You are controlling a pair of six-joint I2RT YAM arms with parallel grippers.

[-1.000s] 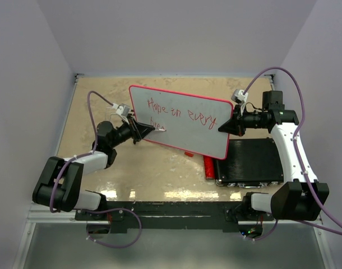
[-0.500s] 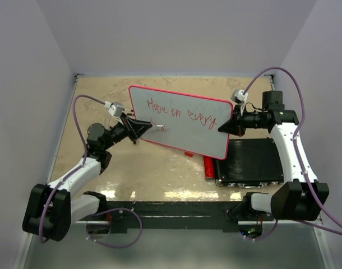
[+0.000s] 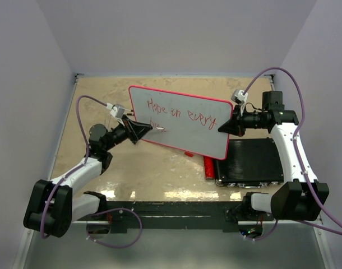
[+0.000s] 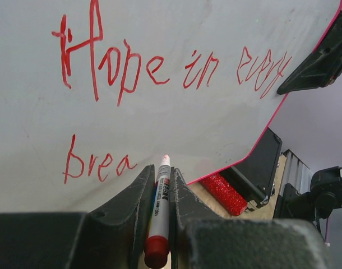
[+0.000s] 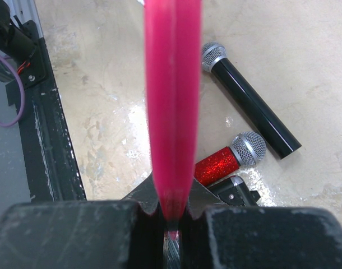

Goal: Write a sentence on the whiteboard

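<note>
Red lettering (image 4: 94,56) on whiteboard (image 3: 193,137) reads "Hope in every / brea", L gripper (image 4: 161,172) clamps marker (image 4: 160,207), R gripper (image 5: 171,212) pinches its frame

The whiteboard (image 4: 204,129) is showing the sentence (image 4: 154,70) in red: "Hope in every" above, "brea" beneath. The marker (image 4: 161,196) is carrying print too small to read.

The left arm (image 3: 81,168) rises from the near-left corner of the desk, with its elbow out toward the left edge and its forearm reaching toward the middle. The left gripper (image 3: 150,130) has its fingers (image 4: 132,196) closed on a marker (image 4: 161,204), tip forward. The right arm (image 3: 291,151) runs along the right edge and bends left. The right gripper (image 3: 223,126) is clamped on the whiteboard (image 3: 188,135) edge.
</note>
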